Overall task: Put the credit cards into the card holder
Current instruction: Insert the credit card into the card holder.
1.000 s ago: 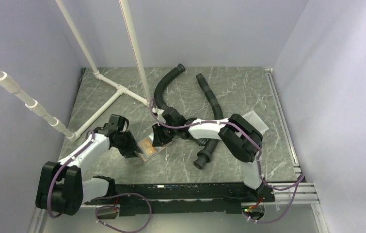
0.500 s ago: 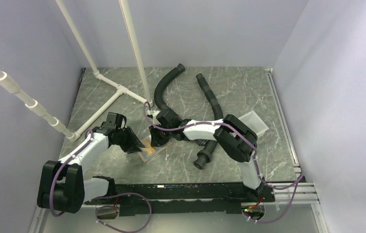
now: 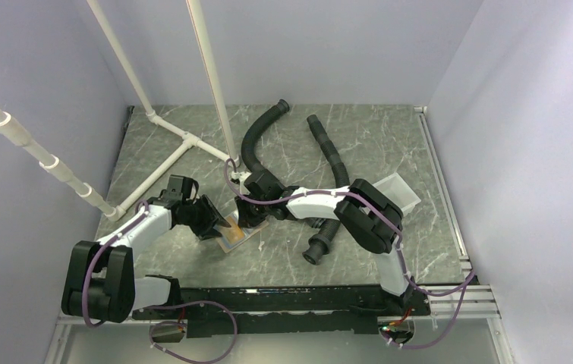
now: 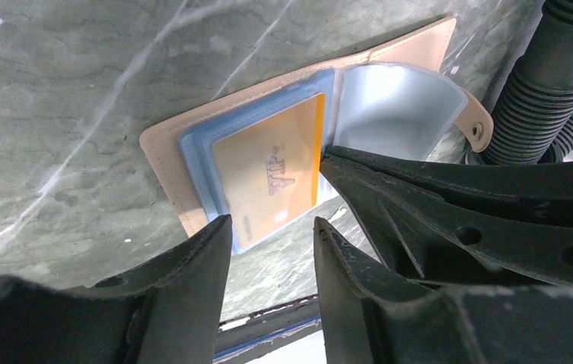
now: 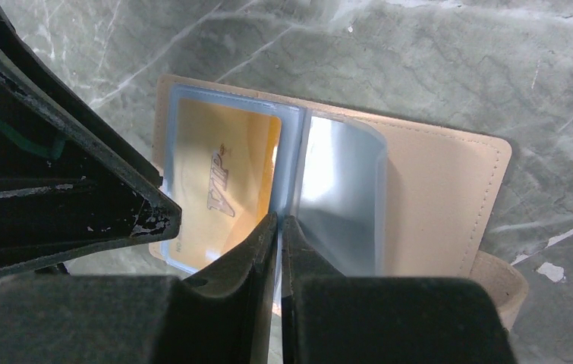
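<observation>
Card holder is lying open and flat on the bench, left of the middle, with both arms meeting over it. Its tan outer leather is showing around the edges, and the snap tab is sticking out at one end. An orange-yellow card marked VIP is sitting inside a blue-edged pocket on one half of the holder. On the other half a clear sleeve is arching up off the leather.

Right pincer is reaching in at the fold, fingers almost together with only a thin slit showing. The edge of the clear sleeve is running into that slit, so it is pinching the sleeve. Left pincer is hovering at the near corner of the card pocket, fingers parted and gripping nothing. Its tips are sitting just beside the pocket corner; can't tell if they are touching it.

Two black ribbed hoses are lying behind and to the right of the holder. A white tray is sitting well apart on the right, partly hidden by the right arm. A white pipe frame is standing at the back left.
</observation>
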You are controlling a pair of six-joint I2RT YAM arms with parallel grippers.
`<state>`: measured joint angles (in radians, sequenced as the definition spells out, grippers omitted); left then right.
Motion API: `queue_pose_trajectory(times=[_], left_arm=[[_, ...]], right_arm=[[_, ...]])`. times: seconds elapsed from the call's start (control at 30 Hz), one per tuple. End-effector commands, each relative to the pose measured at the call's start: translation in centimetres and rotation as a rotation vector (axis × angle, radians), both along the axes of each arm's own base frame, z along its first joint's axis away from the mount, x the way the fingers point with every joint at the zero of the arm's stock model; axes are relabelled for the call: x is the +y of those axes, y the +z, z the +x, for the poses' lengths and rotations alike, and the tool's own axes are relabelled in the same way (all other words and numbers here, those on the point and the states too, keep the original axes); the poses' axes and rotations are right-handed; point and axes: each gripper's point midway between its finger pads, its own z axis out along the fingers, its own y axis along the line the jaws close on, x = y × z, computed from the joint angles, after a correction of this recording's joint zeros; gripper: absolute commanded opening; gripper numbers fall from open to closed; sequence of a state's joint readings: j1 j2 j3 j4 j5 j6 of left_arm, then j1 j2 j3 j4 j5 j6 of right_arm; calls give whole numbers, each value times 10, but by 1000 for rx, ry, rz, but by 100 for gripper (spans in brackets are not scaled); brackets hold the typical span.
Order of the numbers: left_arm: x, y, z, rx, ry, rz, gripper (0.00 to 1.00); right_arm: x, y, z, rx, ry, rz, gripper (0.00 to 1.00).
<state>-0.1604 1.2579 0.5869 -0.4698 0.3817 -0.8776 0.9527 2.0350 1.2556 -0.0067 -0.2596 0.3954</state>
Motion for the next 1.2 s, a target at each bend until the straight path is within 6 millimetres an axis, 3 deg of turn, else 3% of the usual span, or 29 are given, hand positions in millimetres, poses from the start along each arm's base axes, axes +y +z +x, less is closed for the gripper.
queue_pose_trajectory(times=[0.0, 0.2, 0.37, 0.47, 0.8, 1.17], left_arm=[[-1, 2, 2, -13, 4, -16, 51], [4, 3, 0, -11, 10, 16, 56], [5, 4, 0, -11, 2, 23, 58], [6, 4, -1, -12, 4, 25, 61], [1, 1, -2, -9, 0, -7, 58], [1, -2, -2, -4, -8, -6, 51]], right_arm=[[-6, -17, 0, 3, -10, -54, 9], [-5, -6, -1, 4, -5, -38, 13], [-5, 43, 0, -41, -2, 22, 23], [-1, 52, -3, -42, 21, 49, 24], [12, 33, -9, 7, 64, 66, 24], [6, 5, -2, 8, 38, -18, 19]])
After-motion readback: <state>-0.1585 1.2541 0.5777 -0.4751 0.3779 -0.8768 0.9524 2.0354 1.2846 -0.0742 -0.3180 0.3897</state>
